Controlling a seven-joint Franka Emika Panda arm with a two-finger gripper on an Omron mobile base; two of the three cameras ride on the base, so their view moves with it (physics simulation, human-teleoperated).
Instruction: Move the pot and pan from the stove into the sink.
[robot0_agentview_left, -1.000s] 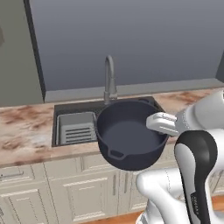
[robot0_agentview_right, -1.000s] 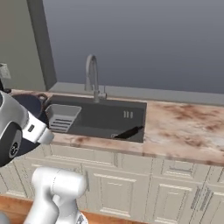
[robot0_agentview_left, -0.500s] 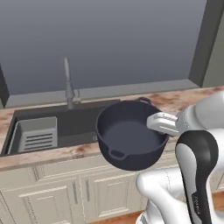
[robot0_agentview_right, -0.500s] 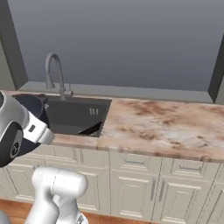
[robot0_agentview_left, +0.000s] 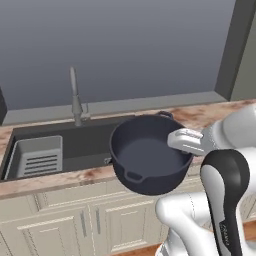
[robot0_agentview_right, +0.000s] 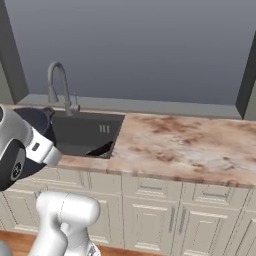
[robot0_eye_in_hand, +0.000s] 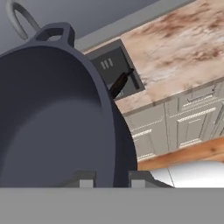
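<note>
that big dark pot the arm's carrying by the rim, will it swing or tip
The deep blue-grey two-handled pot looks rigid, probably heavy. The tool pinches one rim spot, so it may tilt. Over the counter edge beside the dark sink, a slip could drop it.

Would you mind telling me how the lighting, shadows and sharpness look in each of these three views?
Left base view: flat, even light, soft rendering, pot interior shaded darker, no glare. Right base view: the sink is dim, the marbled counter evenly lit, slightly blurry. Hand view: the pot looms large and stretched close to the lens, the counter behind it soft.

marbled countertop (robot0_agentview_right: 190, 145); cream cabinets (robot0_agentview_right: 150, 210)
</note>
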